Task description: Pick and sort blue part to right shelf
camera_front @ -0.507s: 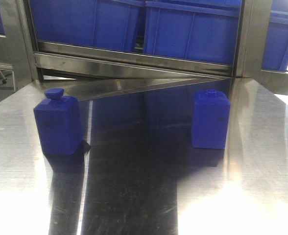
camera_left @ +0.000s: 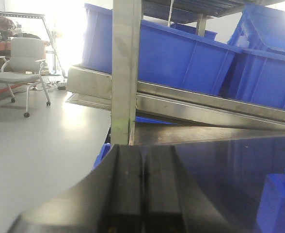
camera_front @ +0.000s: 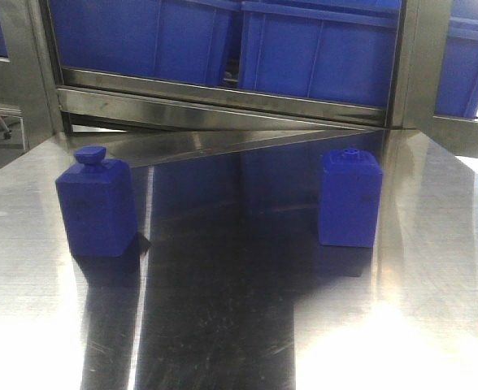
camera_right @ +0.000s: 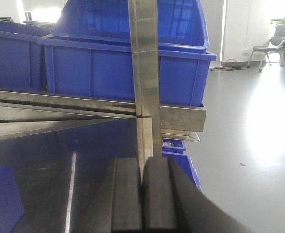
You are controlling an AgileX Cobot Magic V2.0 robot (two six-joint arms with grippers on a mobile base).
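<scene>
Pick not yet begun: the left claw (camera_left: 142, 194) and right claw (camera_right: 143, 199) hang low over the steel bench (camera_front: 434, 268), both pressed fully shut and holding nothing. The blue part (camera_front: 349, 199) stands upright ahead and to the left of the right claw. A second block (camera_front: 97, 210) sits to the right of the left claw. Next, the right claw likely must open, swing left and close on the part's flat sides, then carry it to the shelf (camera_right: 181, 118).

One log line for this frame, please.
phase: pre-grasp | left gripper: shut, empty | right gripper: shut, empty | blue part: upright on table, untouched | capped blue block: upright, apart
</scene>
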